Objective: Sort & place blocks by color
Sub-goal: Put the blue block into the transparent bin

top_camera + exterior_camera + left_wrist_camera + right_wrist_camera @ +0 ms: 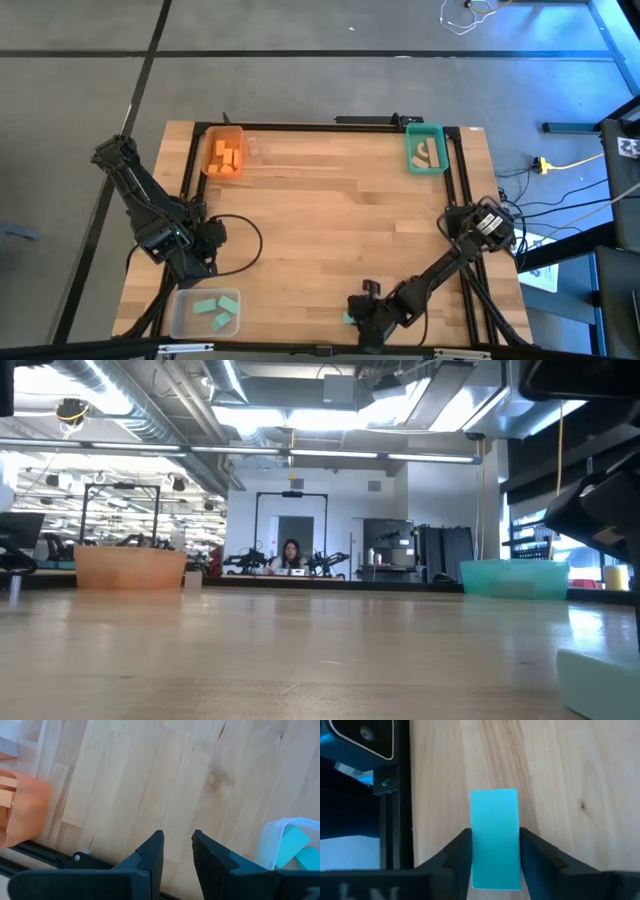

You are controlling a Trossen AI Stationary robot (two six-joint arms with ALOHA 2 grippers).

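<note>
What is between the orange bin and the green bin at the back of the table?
Nothing much: in the high view, only a small pale block lies between the orange bin and the teal bin.

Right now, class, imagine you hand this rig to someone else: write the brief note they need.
Right gripper: at the table's near edge, fingers touching both sides of a teal block lying on the wood.
Left gripper: empty, slightly open, waiting above the bare table.
Done: orange blocks in the orange bin; wooden blocks in the teal bin; teal blocks in the clear bin.
Left: bin the last teal block.
</note>
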